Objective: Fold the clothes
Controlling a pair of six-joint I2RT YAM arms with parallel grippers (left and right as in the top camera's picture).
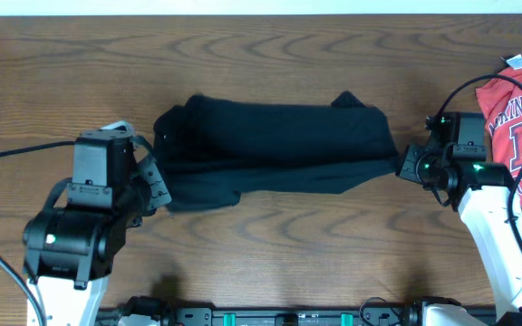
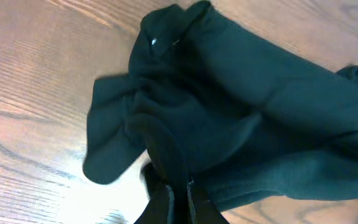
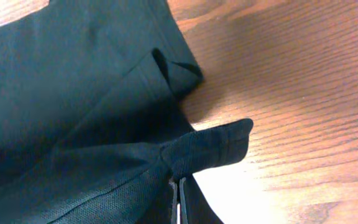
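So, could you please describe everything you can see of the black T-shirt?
The black T-shirt is soft, limp, matte fabric, doubled into a long band lying left to right across the wooden table. Its left end is bunched and wrinkled, with the left end effector shut on a fold there. Its right end is drawn to a point, where the right end effector is shut on a stitched hem corner. A small flap pokes out of the far edge.

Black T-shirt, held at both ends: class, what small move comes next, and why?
Probably draw both grippers slightly apart. The left gripper and right gripper are each shut on an end of the T-shirt, which lies bunched at its left end, so a gentle pull should flatten it before folding.
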